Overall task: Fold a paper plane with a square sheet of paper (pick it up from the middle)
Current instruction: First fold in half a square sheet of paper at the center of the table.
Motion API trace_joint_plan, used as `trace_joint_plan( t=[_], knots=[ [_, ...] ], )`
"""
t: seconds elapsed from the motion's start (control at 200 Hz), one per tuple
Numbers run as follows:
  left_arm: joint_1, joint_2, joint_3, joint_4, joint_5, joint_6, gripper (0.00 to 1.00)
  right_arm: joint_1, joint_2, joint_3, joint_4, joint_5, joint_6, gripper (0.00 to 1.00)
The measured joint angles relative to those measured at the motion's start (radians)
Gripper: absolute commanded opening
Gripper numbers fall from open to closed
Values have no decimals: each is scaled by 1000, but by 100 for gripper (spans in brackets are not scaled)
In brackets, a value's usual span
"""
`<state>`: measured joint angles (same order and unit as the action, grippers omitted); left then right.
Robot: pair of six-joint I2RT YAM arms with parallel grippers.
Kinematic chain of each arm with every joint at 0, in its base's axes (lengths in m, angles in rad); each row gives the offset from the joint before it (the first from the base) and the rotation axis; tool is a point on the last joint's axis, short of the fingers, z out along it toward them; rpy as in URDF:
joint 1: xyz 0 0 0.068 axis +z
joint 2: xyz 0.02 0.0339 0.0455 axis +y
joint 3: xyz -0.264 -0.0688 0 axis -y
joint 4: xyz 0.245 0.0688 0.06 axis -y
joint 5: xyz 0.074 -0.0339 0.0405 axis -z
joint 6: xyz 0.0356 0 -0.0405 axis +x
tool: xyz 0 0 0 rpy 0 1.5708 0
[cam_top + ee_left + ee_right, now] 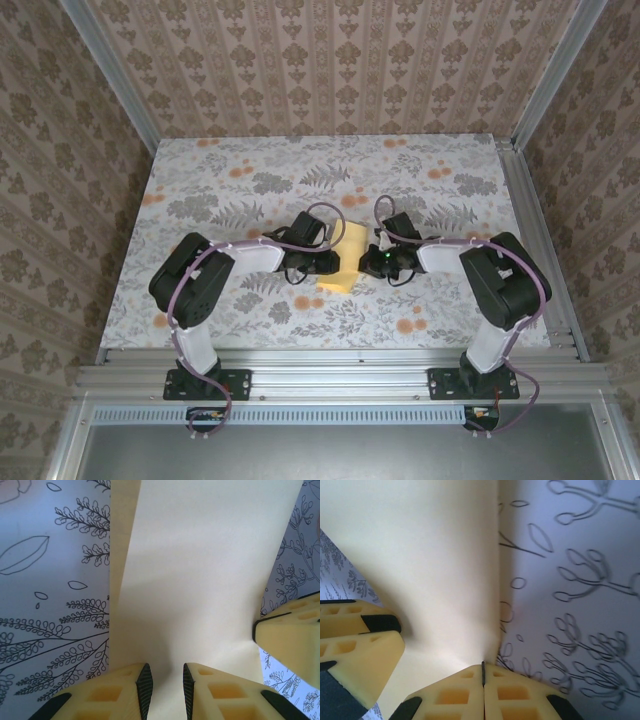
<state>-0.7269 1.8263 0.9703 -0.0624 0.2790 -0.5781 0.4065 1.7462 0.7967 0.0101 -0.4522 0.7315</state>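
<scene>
Floral table point(200, 190), paper sheet point(348, 262) part-hidden, left tool point(164, 672) slightly parted, right tool point(483, 667) pinching its edge

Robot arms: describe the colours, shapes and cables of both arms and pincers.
On the left arm and right arm: black joint housings, white links, a purple cable along each. The left pincer and right pincer: pale-yellow block fingers with square hollows and black pads.

Left arm point(205, 275) and right arm point(490, 270) bent inward, left hand point(165, 672) narrowly parted, right hand point(483, 664) pressed closed
</scene>
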Motion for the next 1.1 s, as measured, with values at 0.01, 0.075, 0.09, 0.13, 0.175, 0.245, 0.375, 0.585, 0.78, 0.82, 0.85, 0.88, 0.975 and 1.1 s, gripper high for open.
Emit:
trace_joint_plan(
  t=[0.01,0.075,0.09,0.13,0.175,0.245,0.375,0.585,0.78,0.82,0.85,0.88,0.975,1.1],
  knots=[
    [0,0,0,0,0,0,29,-2,-2,-1,0,0,0,9],
    [0,0,0,0,0,0,29,-11,-9,-3,-10,0,2,9],
    [0,0,0,0,0,2,29,-13,-10,-3,-11,0,6,10],
    [0,0,0,0,0,3,29,-17,-13,-3,-14,0,13,10],
    [-1,1,0,0,-1,3,29,-18,-21,-3,-16,0,24,10],
    [-1,2,0,0,-3,3,29,-12,-38,-2,-16,-1,41,10],
    [-5,3,2,0,-6,3,29,25,-50,1,-5,-12,69,10],
    [-6,3,1,0,-7,3,29,66,-20,1,13,-31,87,10],
    [-6,3,2,0,-7,3,29,68,3,2,2,-34,82,10],
    [-6,3,2,0,-7,3,29,68,3,2,-7,-34,79,10],
    [-6,3,2,0,-7,3,29,68,3,2,-10,-35,77,10],
    [-6,3,2,0,-7,3,29,68,3,2,-11,-35,75,10],
    [-6,3,2,2,-7,3,29,68,3,2,-18,-36,60,10],
    [-6,4,2,5,-7,3,29,68,-5,-1,-35,-34,43,10]
  ],
)
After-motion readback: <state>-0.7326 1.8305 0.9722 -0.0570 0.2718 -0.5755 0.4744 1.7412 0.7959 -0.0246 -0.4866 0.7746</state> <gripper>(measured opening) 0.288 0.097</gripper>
